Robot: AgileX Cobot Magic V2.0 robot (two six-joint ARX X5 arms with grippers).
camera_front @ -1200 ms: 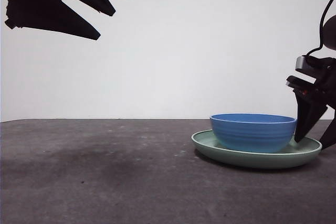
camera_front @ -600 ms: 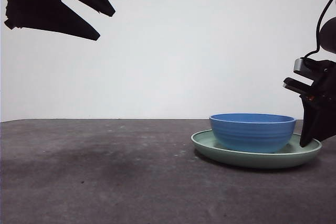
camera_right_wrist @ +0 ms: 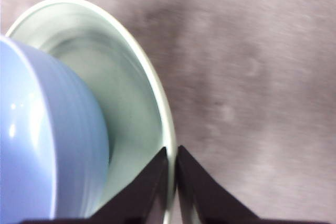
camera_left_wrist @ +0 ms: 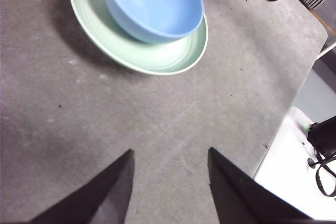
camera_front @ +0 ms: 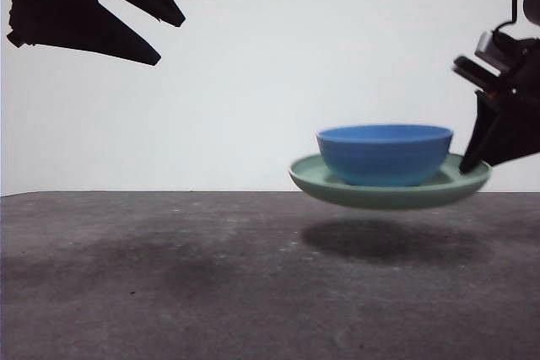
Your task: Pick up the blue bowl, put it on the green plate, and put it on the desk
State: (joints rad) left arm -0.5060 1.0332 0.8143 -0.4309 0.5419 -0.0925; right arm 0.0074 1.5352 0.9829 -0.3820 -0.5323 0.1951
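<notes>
The right gripper [camera_right_wrist: 172, 182] had its two black jaws pinched narrow on the rim of the green plate [camera_right_wrist: 131, 108], one jaw inside the rim and one outside, with only the pale edge between them; in the front view this gripper [camera_front: 472, 162] entered from the 3 o'clock side and met the plate [camera_front: 388, 194] at its 3 o'clock edge; the plate hung in the air, clear of the desk [camera_front: 169, 276], roughly level with a slight tilt, and a soft dark shadow lay on the desk directly beneath it; the blue bowl [camera_front: 385, 155] sat upright inside the plate, near its middle, its base resting on the plate's floor and its rim above the plate's rim; in the right wrist view the bowl [camera_right_wrist: 47, 145] filled the side of the plate away from the clamped edge, its ridged outer wall close to the jaws but apart from them; the left gripper [camera_left_wrist: 168, 182] was held high, seen in the front view [camera_front: 160, 35] toward 10 o'clock, well apart from the plate; its jaws stood wide with nothing between them; from its wrist camera the plate [camera_left_wrist: 173, 59] and the bowl [camera_left_wrist: 152, 3] showed ahead of it above the desk [camera_left_wrist: 157, 119].
</notes>
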